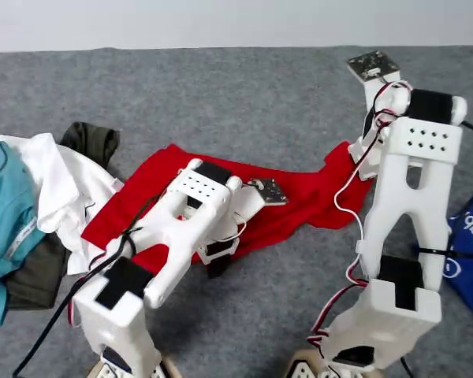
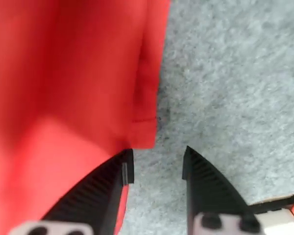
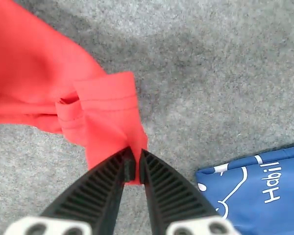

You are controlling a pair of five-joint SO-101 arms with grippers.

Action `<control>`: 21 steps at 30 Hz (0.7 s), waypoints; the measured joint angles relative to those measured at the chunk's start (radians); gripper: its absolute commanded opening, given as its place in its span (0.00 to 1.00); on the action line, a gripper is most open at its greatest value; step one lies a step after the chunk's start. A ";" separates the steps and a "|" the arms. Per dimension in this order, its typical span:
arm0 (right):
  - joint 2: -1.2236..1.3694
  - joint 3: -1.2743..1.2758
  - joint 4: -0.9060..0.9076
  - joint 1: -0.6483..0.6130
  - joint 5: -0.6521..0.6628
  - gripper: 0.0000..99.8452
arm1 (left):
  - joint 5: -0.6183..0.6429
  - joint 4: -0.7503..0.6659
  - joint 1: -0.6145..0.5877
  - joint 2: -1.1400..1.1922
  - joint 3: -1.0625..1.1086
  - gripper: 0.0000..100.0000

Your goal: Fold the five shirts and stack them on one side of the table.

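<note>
A red shirt [image 1: 299, 201] lies spread across the middle of the grey table. My left gripper [image 2: 157, 164] is open and low over the shirt's near edge [image 2: 142, 122]; one finger rests over the red cloth and the other over bare table. In the high view this left gripper [image 1: 215, 256] sits at the shirt's front hem. My right gripper [image 3: 135, 165] is shut on a bunched corner of the red shirt [image 3: 108, 103]. In the high view the right gripper [image 1: 361, 156] holds the shirt's right end slightly lifted.
A heap of white [image 1: 59, 185], teal [image 1: 4, 213] and dark olive [image 1: 91, 142] shirts lies at the table's left side. A blue shirt [image 1: 467, 252] with white print lies at the right edge, beside the right arm [image 3: 255, 188]. Grey table stretches behind the red shirt.
</note>
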 measured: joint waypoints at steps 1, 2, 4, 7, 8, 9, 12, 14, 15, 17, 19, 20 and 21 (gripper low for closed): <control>0.000 0.000 0.000 0.000 0.000 0.01 | 0.000 -0.005 0.000 0.009 0.000 0.17; 0.000 0.000 0.000 0.000 0.000 0.01 | 0.000 -0.011 0.000 0.021 0.000 0.17; 0.000 0.000 0.000 0.000 0.000 0.01 | 0.000 -0.018 -0.002 0.046 0.000 0.17; 0.000 0.000 0.000 0.000 0.000 0.01 | 0.000 -0.037 0.000 0.081 0.000 0.17; 0.000 0.000 0.000 0.000 0.000 0.01 | 0.000 -0.046 0.000 0.091 -0.002 0.17; 0.000 0.000 0.000 0.000 0.000 0.01 | 0.000 -0.052 -0.002 0.097 -0.003 0.17; 0.000 0.000 0.000 0.000 0.000 0.01 | 0.000 -0.057 -0.003 0.110 -0.017 0.17; 0.000 0.000 0.000 0.000 0.000 0.01 | 0.000 -0.057 -0.003 0.112 -0.023 0.15; 0.000 0.000 0.000 0.000 0.000 0.01 | 0.000 -0.057 -0.003 0.114 -0.023 0.13; 0.000 0.000 0.000 -0.002 0.000 0.01 | 0.000 -0.058 -0.003 0.114 -0.029 0.07; 0.000 0.000 0.000 -0.014 0.000 0.01 | 0.000 -0.069 -0.003 0.114 -0.029 0.04; 0.000 0.000 0.000 -0.023 0.000 0.01 | 0.000 -0.069 -0.003 0.114 -0.029 0.04; 0.000 0.000 0.000 -0.029 0.000 0.01 | 0.000 -0.069 -0.002 0.114 -0.029 0.03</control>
